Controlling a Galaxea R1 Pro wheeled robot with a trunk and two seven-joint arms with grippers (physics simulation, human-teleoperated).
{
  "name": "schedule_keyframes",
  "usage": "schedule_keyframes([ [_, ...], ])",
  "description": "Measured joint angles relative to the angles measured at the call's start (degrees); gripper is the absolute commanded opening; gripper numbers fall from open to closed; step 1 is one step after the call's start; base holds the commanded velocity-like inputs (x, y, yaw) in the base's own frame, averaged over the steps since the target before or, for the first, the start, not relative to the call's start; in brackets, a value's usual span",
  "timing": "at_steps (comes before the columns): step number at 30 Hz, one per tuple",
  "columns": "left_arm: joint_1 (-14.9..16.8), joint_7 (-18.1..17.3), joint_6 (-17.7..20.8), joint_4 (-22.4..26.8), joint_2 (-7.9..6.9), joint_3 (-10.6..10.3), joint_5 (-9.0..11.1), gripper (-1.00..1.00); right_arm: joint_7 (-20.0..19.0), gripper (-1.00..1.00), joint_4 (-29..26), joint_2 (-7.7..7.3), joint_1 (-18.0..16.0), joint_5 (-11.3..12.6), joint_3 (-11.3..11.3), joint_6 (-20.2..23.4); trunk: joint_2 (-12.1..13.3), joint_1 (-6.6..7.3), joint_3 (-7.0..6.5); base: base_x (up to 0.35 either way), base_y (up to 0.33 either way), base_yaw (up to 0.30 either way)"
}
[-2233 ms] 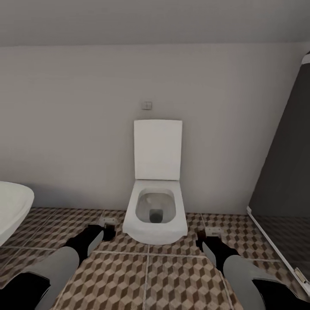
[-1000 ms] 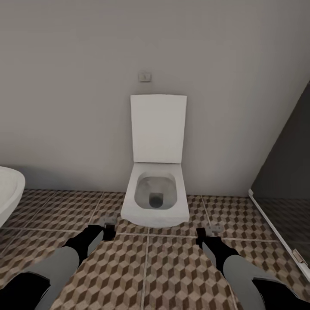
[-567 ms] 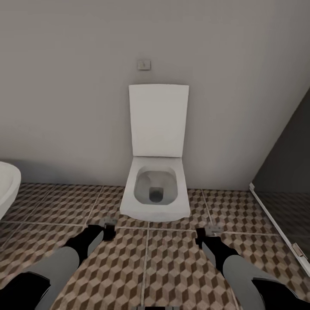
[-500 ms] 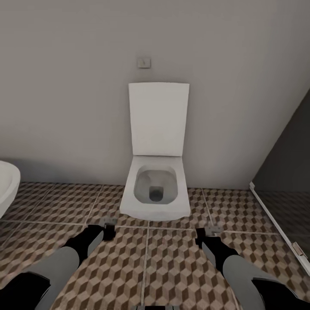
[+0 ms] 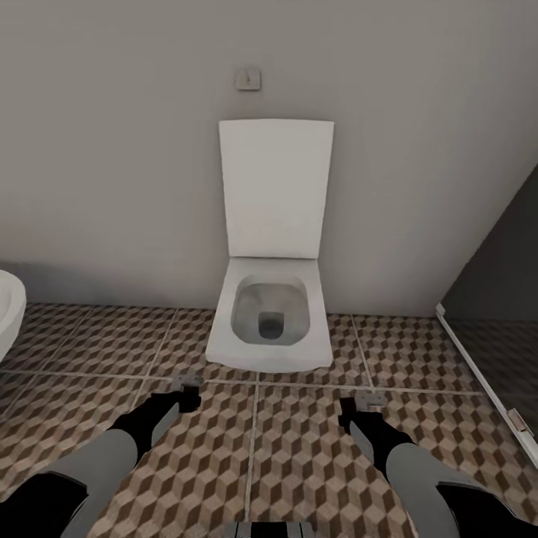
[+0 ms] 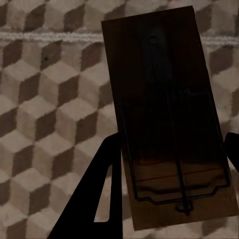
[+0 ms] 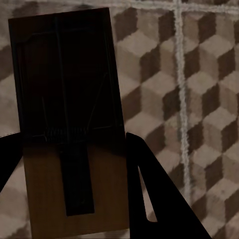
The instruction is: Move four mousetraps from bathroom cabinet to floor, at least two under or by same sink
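Note:
Each gripper holds a mousetrap above the bathroom floor (image 5: 291,463). In the left wrist view a dark-brown mousetrap (image 6: 167,99) with a wire bar sits between the black fingers (image 6: 102,199) of my left gripper (image 6: 172,149). In the right wrist view a second mousetrap (image 7: 62,99) is clamped in my right gripper (image 7: 69,144). From the head camera, my left gripper (image 5: 183,396) and right gripper (image 5: 359,409) hover low over the patterned tiles in front of the toilet, with the traps' ends (image 5: 185,383) (image 5: 370,401) sticking out ahead. The sink is partly in view and the cabinet is out of view.
A white square toilet (image 5: 270,321) with its lid up stands against the grey wall straight ahead, a flush plate (image 5: 248,78) above it. A white rounded fixture's rim (image 5: 7,314) shows at the far left. A dark glass panel (image 5: 501,299) with a pale frame closes the right side.
The whole view has shifted: the toilet looks larger and closer and the white rim at the left has slid further out of frame. Both grippers keep their traps and their place in the picture.

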State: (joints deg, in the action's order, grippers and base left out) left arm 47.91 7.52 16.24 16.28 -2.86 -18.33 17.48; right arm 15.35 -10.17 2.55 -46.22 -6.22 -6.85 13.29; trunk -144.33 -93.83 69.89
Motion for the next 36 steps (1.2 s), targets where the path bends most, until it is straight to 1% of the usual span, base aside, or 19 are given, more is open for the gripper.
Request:
schedule_keyframes([
  [3,0.0,0.0,-1.5,-0.1,0.01,0.0,0.0,-1.00,0.0,-1.00,0.0,-0.03,0.0,0.0,0.0,-0.1,0.0,-0.08,0.67,0.000,0.000,0.000],
  [6,0.0,0.0,-2.1,-0.2,0.04,0.0,0.0,-1.00,0.0,-1.00,0.0,-0.04,0.0,0.0,0.0,-0.1,-0.1,-0.15,1.33,0.000,0.000,0.000],
  [20,0.1,-0.1,-2.9,-0.2,-0.02,0.0,-0.2,-1.00,-0.1,-1.00,0.0,-0.08,0.0,-0.1,0.1,-0.3,-0.3,-0.52,4.43,0.000,0.000,0.000],
  [31,0.1,0.0,-3.0,0.0,-0.07,0.0,-0.2,-1.00,-0.1,-1.00,0.0,-0.12,0.0,-0.1,0.2,-1.0,-0.3,-0.51,4.44,0.005,0.000,0.000],
  [36,0.1,0.1,-3.0,0.0,-0.07,0.0,-0.1,-1.00,-0.1,-1.00,0.0,-0.07,0.0,-0.1,0.2,-1.0,-0.3,-0.49,4.44,0.202,0.000,0.000],
])
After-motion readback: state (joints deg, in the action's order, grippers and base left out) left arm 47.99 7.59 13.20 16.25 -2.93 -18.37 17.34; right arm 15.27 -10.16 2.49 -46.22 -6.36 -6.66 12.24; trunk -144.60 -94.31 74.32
